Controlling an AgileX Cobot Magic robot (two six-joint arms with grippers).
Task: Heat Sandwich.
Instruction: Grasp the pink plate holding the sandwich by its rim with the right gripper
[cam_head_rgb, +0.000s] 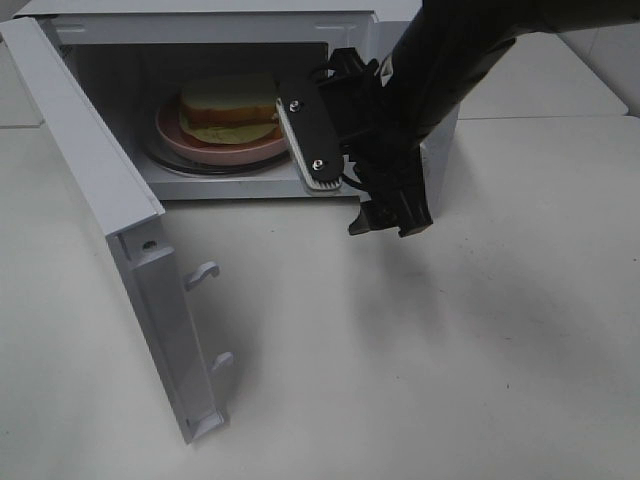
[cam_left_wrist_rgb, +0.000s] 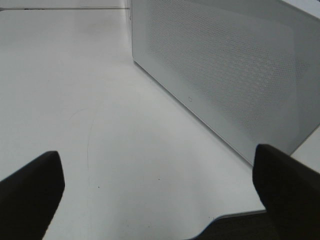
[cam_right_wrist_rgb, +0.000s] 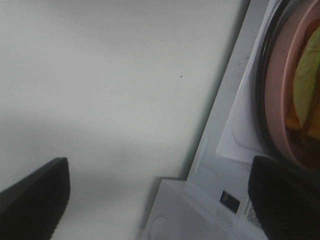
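Note:
The sandwich (cam_head_rgb: 232, 108), white bread with a yellow-green and orange filling, lies on a round pink plate (cam_head_rgb: 225, 150) inside the open microwave (cam_head_rgb: 200, 25). My right gripper (cam_head_rgb: 350, 190) hangs just outside the front right of the opening, open and empty. The right wrist view shows the plate's rim (cam_right_wrist_rgb: 277, 90), a strip of the sandwich (cam_right_wrist_rgb: 307, 75) and the open right gripper (cam_right_wrist_rgb: 160, 200) over the table beside the oven. In the left wrist view my left gripper (cam_left_wrist_rgb: 160, 195) is open and empty, low over the table in front of the door's outer face (cam_left_wrist_rgb: 225, 65). The exterior high view does not show the left arm.
The microwave door (cam_head_rgb: 110, 180) stands swung out toward the front left, with two latch hooks (cam_head_rgb: 205, 272) on its free edge. The plate rests on a dark turntable (cam_head_rgb: 200, 165). Pale table (cam_head_rgb: 480, 350) spreads in front and to the right.

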